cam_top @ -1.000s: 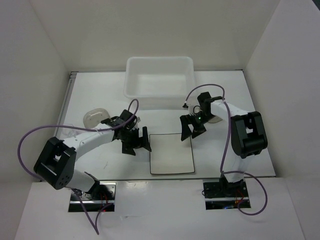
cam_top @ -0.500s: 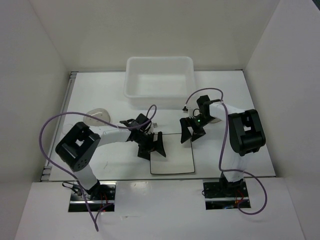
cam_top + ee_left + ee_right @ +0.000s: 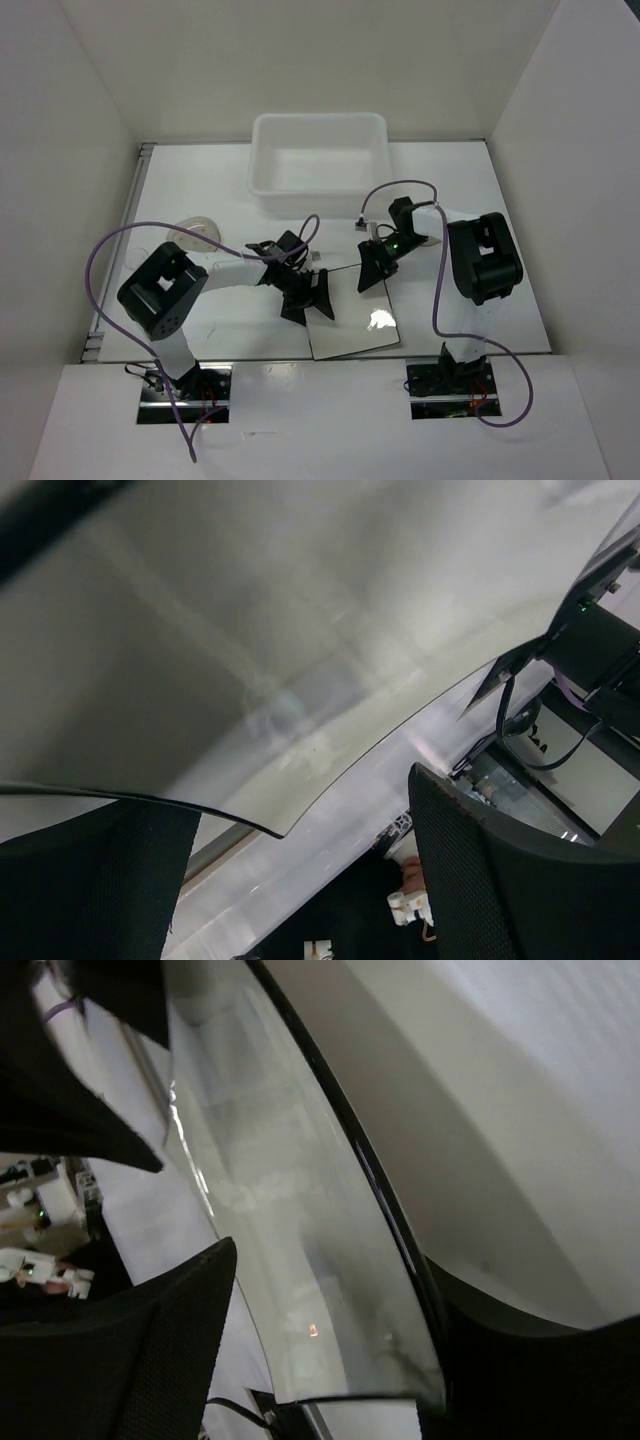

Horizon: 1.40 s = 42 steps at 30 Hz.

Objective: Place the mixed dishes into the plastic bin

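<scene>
The square white plate (image 3: 352, 312) with a thin dark rim lies skewed on the table between my grippers, with glare on it. My left gripper (image 3: 312, 298) is open at its left edge. In the left wrist view the plate (image 3: 250, 650) fills the top, its corner hanging between the wide-apart fingers (image 3: 490, 880). My right gripper (image 3: 375, 268) is open at the far right corner. In the right wrist view the plate's rim (image 3: 330, 1220) runs between the fingers and against the right one (image 3: 540, 1360). The plastic bin (image 3: 318, 165) stands behind. One round translucent dish (image 3: 195, 235) sits far left. The tiny cups do not show.
White enclosure walls stand at the left, right and back. The table's near edge runs just in front of the plate. Purple cables loop over both arms.
The left gripper has moved right to the plate's left edge. The right gripper has dropped to its far right corner. The plate has turned and slid toward the near edge.
</scene>
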Motion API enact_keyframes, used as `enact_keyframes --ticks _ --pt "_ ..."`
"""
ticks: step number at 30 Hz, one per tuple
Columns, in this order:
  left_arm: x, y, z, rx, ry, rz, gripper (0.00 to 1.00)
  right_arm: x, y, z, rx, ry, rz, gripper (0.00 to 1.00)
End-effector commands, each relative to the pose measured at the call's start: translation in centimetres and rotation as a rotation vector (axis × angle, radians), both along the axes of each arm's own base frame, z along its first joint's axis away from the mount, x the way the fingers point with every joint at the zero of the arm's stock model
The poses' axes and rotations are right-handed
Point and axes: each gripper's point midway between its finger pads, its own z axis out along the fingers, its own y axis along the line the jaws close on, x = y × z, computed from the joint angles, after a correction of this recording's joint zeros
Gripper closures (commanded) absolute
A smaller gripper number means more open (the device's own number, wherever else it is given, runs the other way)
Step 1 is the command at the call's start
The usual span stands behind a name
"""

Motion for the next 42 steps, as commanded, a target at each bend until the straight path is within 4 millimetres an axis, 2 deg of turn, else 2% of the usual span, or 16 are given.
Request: enact_keyframes --ticks 1,3,6,9,13,18,24,29,31,33,34,35,36,38,41,42 --pt "1.7 -0.9 -0.5 -0.025 -0.129 -0.008 0.13 -2.7 2.7 3.1 0.195 0.010 0.117 0.32" --pt "1.8 -1.0 -0.2 -0.031 -0.130 -0.001 0.13 -3.2 3.2 4.4 0.262 0.027 0.119 0.36" --pt "1.8 -1.0 -0.2 -0.031 -0.130 -0.001 0.13 -3.2 3.3 5.0 0.282 0.007 0.134 0.53" --pt "1.7 -0.8 -0.4 -0.017 -0.127 0.003 0.13 -3.1 3.3 5.9 0.294 -0.043 0.145 0.80" --pt "2.0 -0.1 1.2 0.000 -0.173 0.025 0.12 -2.9 3.4 8.1 0.312 -0.122 0.156 0.99" --pt "2.5 1.2 4.2 0.021 -0.270 0.072 0.08 -3.9 3.6 12.8 0.398 -0.257 0.173 0.99" --pt "3.3 3.3 11.5 -0.060 -0.427 0.189 0.00 -3.5 3.3 16.1 0.468 -0.314 0.157 0.99" --pt "3.8 5.9 14.6 -0.047 -0.525 0.279 0.00 -0.5 2.0 18.7 0.541 -0.281 0.042 0.99" --pt "4.1 7.8 17.1 -0.035 -0.611 0.350 0.00 0.9 1.4 19.4 0.565 -0.273 0.012 0.99" --pt "3.3 8.7 20.5 -0.132 -0.735 0.370 0.00 2.5 0.2 22.1 0.625 -0.326 -0.024 0.99" --pt "3.1 9.2 21.2 -0.151 -0.770 0.389 0.00 3.5 0.0 23.0 0.639 -0.348 -0.031 0.99" --pt "2.8 10.0 20.8 -0.147 -0.785 0.410 0.00 4.0 -0.2 23.4 0.639 -0.365 -0.036 0.99" --pt "1.9 10.9 21.9 -0.183 -0.819 0.441 0.00 4.4 -0.5 23.9 0.638 -0.389 -0.039 0.99" --pt "0.7 12.5 22.4 -0.187 -0.839 0.483 0.00 5.3 -0.6 24.3 0.617 -0.393 -0.043 0.99" --pt "-0.5 14.2 21.7 -0.160 -0.824 0.530 0.00 7.4 -0.4 26.4 0.625 -0.463 -0.050 0.99" --pt "-0.7 14.6 21.7 -0.157 -0.824 0.545 0.00 9.8 -0.2 28.8 0.635 -0.514 -0.082 0.01"
